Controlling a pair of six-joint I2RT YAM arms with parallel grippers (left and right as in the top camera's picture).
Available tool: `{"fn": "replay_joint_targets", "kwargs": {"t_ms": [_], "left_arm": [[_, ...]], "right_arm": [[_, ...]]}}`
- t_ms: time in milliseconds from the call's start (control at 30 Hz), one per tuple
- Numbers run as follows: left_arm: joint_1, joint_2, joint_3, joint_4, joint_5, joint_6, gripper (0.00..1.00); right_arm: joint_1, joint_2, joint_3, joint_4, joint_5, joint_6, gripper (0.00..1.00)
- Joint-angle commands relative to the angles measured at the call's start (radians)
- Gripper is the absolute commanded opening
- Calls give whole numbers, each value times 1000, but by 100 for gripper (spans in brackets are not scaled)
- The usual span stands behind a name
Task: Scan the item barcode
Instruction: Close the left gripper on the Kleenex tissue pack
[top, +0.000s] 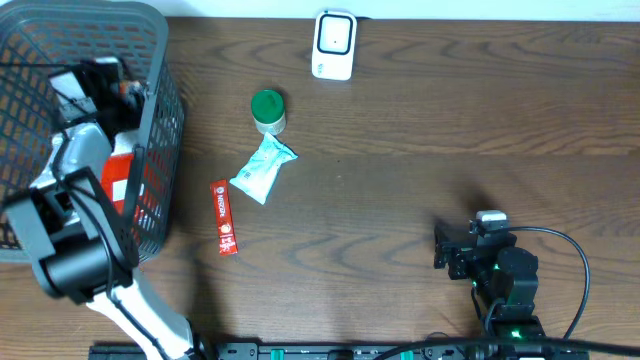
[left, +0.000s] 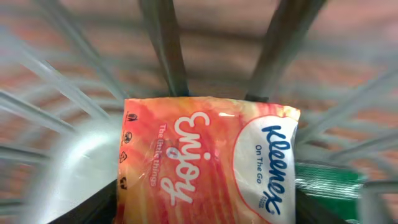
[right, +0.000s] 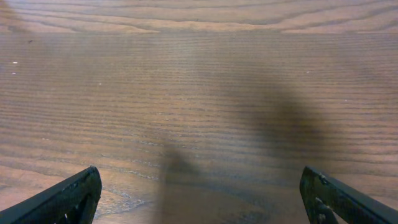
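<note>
- Grey basket (top: 165, 60) holds an orange Kleenex pack (left: 205, 155), a green item (left: 326, 180) beside it.
- Left gripper (left: 199, 210) clamps the pack.
- Right gripper (right: 199, 199) gapes above the table (right: 199, 74).

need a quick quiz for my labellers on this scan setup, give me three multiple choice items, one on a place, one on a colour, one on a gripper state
1. Where is the Kleenex pack?
A. in the wire basket
B. on the table
C. in the right gripper

2. What colour is the lid of the small bottle?
A. red
B. green
C. blue

3. How does the right gripper stand?
A. shut on an item
B. open over bare wood
C. out of view

Answers:
1. A, basket wires surround the pack in the left wrist view.
2. B, the overhead view shows a green cap.
3. B, its fingers stand wide apart with only table between them.
</note>
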Motion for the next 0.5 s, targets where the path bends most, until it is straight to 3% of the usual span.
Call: {"fn": "replay_joint_targets", "kwargs": {"t_ms": [0, 467], "left_arm": [[4, -104, 23, -9, -5, -20, 62], [4, -238, 23, -29, -5, -29, 62]], "right_arm": [[7, 2, -2, -5, 13, 10, 99], [7, 2, -2, -5, 13, 10, 99]]}}
